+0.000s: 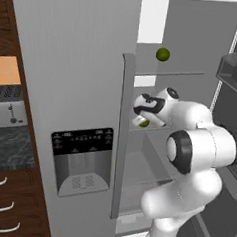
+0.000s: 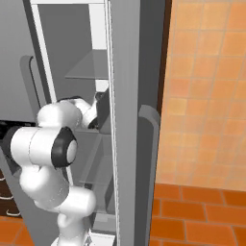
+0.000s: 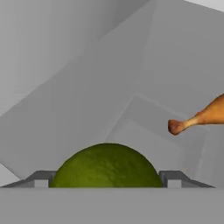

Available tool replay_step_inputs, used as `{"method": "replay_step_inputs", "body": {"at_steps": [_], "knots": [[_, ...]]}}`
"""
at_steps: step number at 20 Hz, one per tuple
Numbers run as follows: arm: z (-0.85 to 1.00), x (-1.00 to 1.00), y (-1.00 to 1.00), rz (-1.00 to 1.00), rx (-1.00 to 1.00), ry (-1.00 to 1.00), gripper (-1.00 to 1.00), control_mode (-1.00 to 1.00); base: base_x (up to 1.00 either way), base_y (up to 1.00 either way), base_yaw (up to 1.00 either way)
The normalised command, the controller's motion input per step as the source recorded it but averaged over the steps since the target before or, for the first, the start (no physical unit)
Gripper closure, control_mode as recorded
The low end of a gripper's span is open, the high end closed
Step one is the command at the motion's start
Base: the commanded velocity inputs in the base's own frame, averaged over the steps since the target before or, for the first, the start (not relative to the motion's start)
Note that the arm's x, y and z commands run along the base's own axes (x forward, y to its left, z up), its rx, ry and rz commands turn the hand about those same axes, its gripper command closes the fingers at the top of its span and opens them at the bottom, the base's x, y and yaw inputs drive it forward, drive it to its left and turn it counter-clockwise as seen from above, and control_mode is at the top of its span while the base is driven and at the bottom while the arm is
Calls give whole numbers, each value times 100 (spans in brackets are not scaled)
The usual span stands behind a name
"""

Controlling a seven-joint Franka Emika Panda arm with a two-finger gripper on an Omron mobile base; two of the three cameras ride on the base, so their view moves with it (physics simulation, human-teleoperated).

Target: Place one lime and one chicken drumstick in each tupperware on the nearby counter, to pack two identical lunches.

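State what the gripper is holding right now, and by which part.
Nothing is gripped yet. The gripper stands open inside the fridge with a lime between its fingertips, one at each side of its widest part; contact cannot be told.

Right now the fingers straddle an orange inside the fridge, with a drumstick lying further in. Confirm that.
Not an orange: the hand view shows a green lime between the open fingers. The drumstick does lie further in, inside the fridge.

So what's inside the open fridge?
One lime on the upper shelf, another lime between the open end effector fingers, and a chicken drumstick. The arm hides lower shelves.
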Motion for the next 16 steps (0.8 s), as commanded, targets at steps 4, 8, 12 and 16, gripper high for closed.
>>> {"method": "replay_step_inputs", "body": {"at_steps": [4, 8, 12, 16], "knots": [[89, -100, -19, -6, 0, -2, 100, -100, 0, 0, 0], [100, -100, 0, -8, -1, 0, 100, -100, 0, 0, 0], [100, -100, -3, -15, -4, 0, 100, -100, 0, 0, 0], [100, -100, -5, -19, 0, -2, 100, -100, 0, 0, 0]]}}
